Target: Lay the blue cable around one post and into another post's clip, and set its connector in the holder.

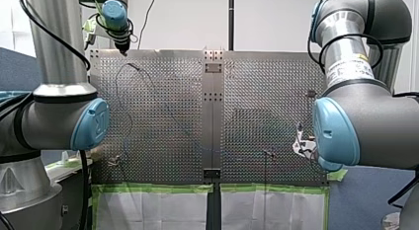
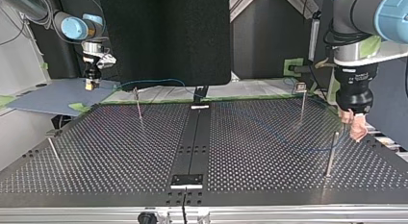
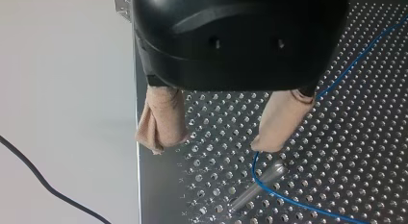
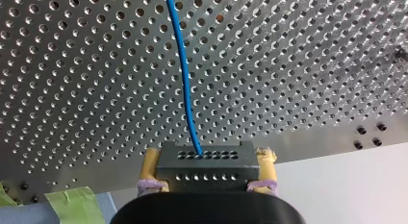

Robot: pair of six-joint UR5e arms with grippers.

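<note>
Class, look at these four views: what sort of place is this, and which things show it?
Most likely a robotics lab test cell: two industrial arms, my left gripper open and my right gripper holding a black connector, work over a perforated metal table with thin posts and a blue cable.

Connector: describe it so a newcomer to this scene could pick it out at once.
At the perforated table's edge, find my right gripper. Between its yellow pads sits the connector: a dark, hole-dotted block where the blue cable ends.
</note>
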